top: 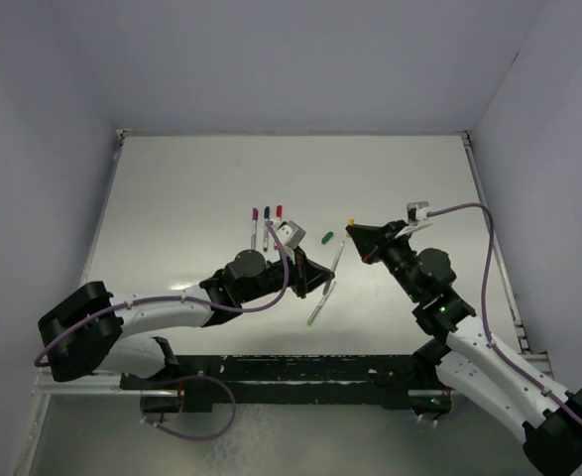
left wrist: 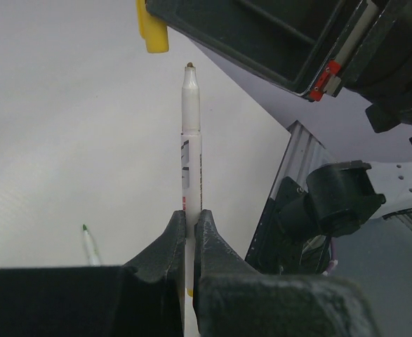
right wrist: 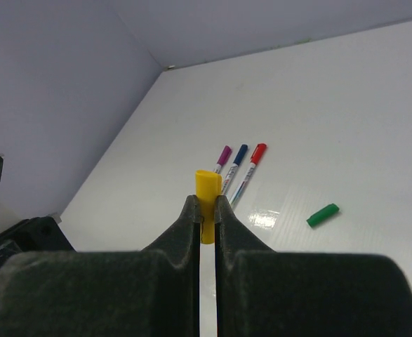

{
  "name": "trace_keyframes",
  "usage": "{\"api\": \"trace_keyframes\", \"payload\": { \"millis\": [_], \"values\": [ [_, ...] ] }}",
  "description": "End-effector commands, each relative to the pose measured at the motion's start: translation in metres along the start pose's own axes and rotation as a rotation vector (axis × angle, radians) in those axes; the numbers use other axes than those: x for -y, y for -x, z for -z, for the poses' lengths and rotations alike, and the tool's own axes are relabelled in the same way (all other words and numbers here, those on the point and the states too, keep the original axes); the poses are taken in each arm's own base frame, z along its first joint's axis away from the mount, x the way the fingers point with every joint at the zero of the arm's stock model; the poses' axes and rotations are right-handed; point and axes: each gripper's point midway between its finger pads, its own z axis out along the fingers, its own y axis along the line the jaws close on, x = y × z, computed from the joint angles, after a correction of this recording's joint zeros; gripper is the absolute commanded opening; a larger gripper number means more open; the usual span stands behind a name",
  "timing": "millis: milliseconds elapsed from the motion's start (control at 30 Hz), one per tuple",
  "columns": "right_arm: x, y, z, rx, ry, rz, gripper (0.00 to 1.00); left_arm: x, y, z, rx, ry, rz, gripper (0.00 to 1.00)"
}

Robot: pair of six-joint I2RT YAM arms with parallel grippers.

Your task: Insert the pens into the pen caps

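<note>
My left gripper [left wrist: 190, 214] is shut on a pale pen [left wrist: 191, 147], whose bare tip points up toward the yellow cap [left wrist: 151, 28]; a small gap separates them. My right gripper [right wrist: 205, 200] is shut on that yellow cap [right wrist: 208, 188], open end outward. In the top view the left gripper [top: 325, 273] and right gripper [top: 353, 232] face each other at mid-table, the pen [top: 337, 256] between them. A green cap [right wrist: 323, 215] lies loose on the table. A green-tipped pen [left wrist: 90, 244] lies uncapped near the left gripper.
Three pens with purple [right wrist: 223, 156], blue [right wrist: 239, 156] and red [right wrist: 257, 153] caps on lie side by side behind the left gripper [top: 268, 224]. Grey walls enclose the white table [top: 191, 198] on three sides.
</note>
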Motion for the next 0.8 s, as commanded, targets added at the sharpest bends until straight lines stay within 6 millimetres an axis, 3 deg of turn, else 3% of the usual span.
{"api": "trace_keyframes", "payload": {
  "millis": [0, 300, 767],
  "values": [
    [-0.022, 0.026, 0.001, 0.102, 0.092, -0.017, 0.0, 0.023, 0.026, -0.003, 0.093, -0.101, 0.022, 0.0],
    [-0.027, 0.034, 0.006, 0.155, 0.127, -0.054, 0.0, 0.016, 0.026, -0.004, 0.098, -0.062, 0.039, 0.0],
    [-0.039, 0.027, 0.007, 0.137, 0.202, -0.095, 0.0, 0.011, 0.024, -0.009, 0.097, -0.041, 0.053, 0.0]
  ]
}}
